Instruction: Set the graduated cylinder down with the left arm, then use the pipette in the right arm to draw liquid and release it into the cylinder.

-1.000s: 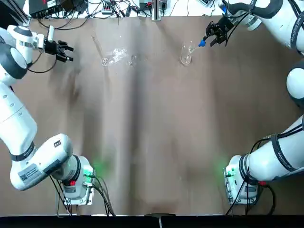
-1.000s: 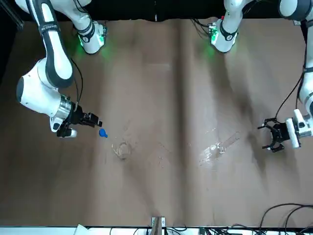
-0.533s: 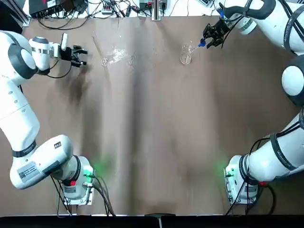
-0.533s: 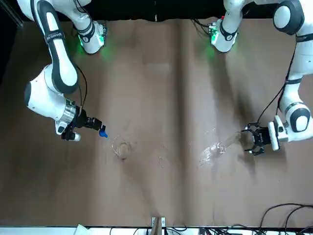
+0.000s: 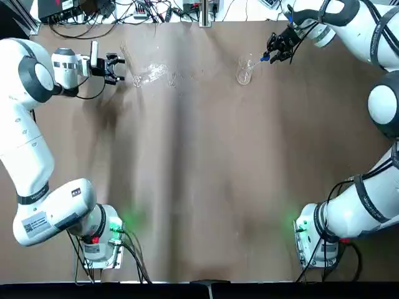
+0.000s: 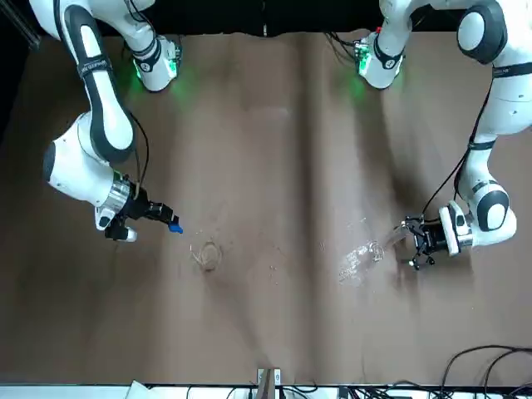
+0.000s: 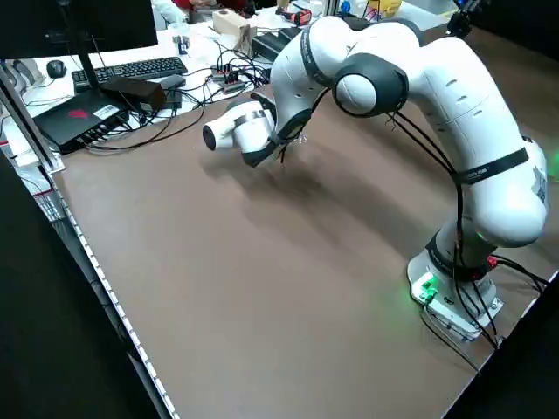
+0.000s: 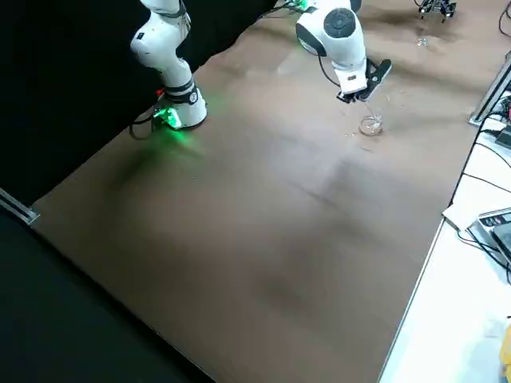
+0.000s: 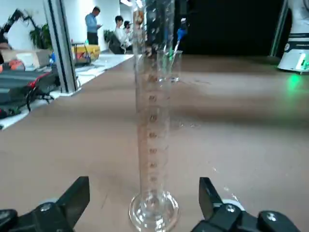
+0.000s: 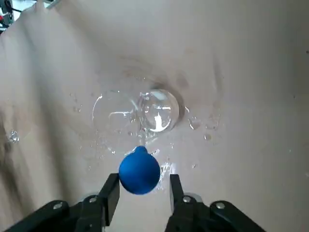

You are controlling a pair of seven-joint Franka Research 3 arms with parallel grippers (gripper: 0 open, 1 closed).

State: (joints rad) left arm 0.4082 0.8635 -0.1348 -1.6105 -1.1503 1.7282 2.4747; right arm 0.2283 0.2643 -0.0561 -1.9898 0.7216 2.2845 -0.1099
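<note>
Tall glass tube upright near far left corner of desk, in front of wide-open left gripper, no touch. Right gripper pinching blue-bulb dropper over small beaker, far edge. Step: drawing liquid. Next: carry dropper to tube mouth, squeeze bulb.

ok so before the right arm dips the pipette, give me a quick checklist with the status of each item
1. Graduated cylinder upright on its foot on the table: ok.
2. Left gripper open, fingers short of the cylinder and clear of the glass: ok.
3. Right gripper holding the pipette at its blue bulb: ok.
4. Pipette lined up above the beaker: ok, the beaker sits directly beyond the bulb in the right wrist view.
5. Liquid in the beaker: cannot tell.
6. Droplets on the table around the beaker: not ok, spots are visible.
</note>
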